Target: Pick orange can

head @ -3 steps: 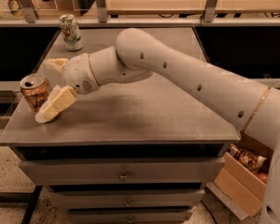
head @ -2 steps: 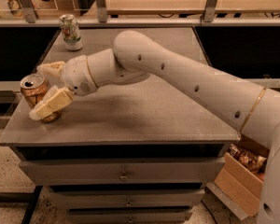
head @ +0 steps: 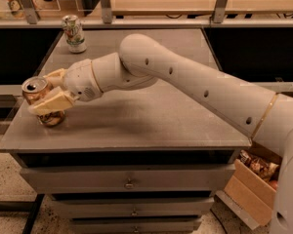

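Observation:
The orange can [head: 37, 91], copper-orange with a silver top, stands near the left edge of the grey table [head: 151, 116], upright. My gripper [head: 40, 92] reaches in from the right and straddles the can. One tan finger [head: 54, 75] lies behind the can and the other finger [head: 51, 103] lies across its front, both still closing on it. The can's base still rests on the table. The near finger hides the middle of the can.
A white-and-green can [head: 74, 33] stands at the table's back left. Metal rails and a shelf [head: 185, 4] run behind the table. Drawers [head: 129, 182] sit under the tabletop. An open cardboard box [head: 254, 177] is on the floor at the lower right.
My gripper has moved left to the can, and its fingers have gone from beside the can to closing around it on both sides. The can still stands upright.

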Controlling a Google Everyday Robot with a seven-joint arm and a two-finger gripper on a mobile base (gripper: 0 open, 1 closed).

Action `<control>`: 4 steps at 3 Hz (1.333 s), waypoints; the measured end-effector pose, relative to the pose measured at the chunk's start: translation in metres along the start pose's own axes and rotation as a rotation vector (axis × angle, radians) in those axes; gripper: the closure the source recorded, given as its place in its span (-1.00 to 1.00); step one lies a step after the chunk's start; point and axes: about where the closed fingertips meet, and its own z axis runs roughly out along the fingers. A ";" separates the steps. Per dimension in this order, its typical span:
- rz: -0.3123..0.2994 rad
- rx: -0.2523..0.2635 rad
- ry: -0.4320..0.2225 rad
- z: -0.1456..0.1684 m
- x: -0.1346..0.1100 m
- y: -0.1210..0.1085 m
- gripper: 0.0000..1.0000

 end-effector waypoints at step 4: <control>-0.081 0.122 -0.002 -0.096 -0.061 -0.025 1.00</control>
